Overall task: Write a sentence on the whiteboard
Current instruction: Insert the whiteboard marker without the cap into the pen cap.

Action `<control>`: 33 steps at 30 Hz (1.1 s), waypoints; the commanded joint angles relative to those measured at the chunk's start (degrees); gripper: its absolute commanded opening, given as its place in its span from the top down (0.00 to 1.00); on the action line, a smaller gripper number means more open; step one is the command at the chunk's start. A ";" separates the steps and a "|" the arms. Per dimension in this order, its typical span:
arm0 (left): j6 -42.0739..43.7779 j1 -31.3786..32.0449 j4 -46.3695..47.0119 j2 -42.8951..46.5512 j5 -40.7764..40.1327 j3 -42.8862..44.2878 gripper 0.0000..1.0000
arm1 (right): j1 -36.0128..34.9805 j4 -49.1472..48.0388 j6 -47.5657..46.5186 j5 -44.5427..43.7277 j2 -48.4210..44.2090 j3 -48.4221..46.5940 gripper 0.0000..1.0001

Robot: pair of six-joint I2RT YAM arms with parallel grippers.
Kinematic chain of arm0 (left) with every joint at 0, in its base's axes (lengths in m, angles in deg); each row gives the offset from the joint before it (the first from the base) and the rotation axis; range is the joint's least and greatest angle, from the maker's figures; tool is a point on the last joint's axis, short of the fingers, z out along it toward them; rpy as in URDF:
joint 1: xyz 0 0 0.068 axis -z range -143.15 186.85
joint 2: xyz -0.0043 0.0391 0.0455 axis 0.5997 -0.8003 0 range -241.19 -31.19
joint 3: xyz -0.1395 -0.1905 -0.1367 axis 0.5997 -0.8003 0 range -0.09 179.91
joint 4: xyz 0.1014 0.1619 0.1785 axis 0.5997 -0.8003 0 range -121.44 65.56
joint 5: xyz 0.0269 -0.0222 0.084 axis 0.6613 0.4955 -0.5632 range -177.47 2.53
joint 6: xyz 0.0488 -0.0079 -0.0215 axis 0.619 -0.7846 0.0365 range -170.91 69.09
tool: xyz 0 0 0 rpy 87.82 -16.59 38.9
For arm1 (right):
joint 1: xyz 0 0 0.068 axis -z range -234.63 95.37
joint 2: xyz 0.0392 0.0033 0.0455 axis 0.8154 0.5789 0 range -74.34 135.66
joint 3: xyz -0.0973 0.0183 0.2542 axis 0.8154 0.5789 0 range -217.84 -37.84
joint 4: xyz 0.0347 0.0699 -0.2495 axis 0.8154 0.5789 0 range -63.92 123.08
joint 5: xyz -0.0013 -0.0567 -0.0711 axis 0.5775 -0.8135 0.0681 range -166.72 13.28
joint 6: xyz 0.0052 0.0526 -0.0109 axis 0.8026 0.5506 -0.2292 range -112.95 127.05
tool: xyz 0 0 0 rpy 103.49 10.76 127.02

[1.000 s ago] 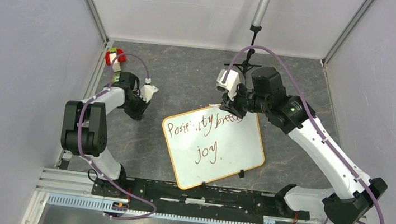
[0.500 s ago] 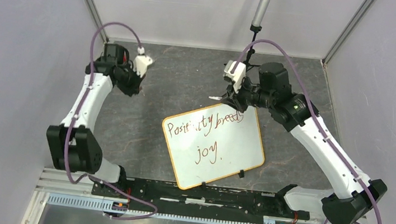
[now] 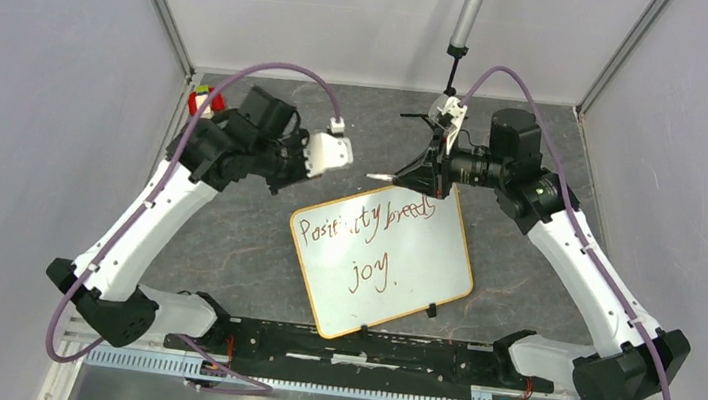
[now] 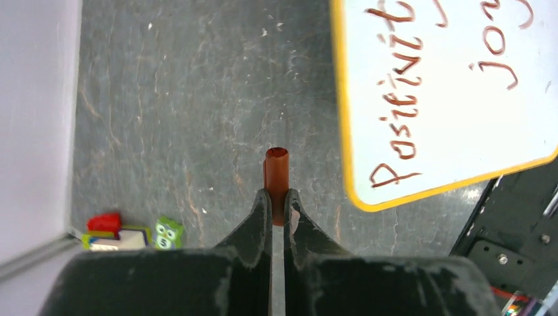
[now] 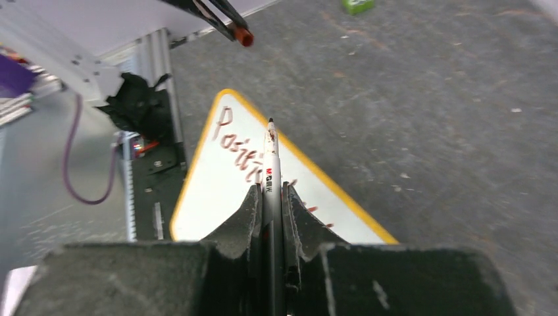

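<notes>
Small bright toys sit in the table's ten o'clock corner. The left gripper hangs at eleven o'clock from the whiteboard, its jaws pinched tight on a reddish-brown cap that juts out past the fingertips. The whiteboard lies flat and skewed on the near middle of the table, bearing the sentence "Positivity breeds joy." in two lines. At its twelve o'clock, the right gripper is clamped on a marker, tip towards nine o'clock, above the board's far edge.
</notes>
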 commanded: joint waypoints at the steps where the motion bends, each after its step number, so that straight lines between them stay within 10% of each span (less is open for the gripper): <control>1: 4.44 8.89 -2.71 0.25 -8.69 1.42 0.98 | -0.15 -9.70 10.84 9.85 -1.47 4.80 1.00; 33: 0.45 21.09 0.88 -0.20 -7.27 2.57 0.98 | -3.00 -16.82 16.74 12.30 -1.41 10.16 1.00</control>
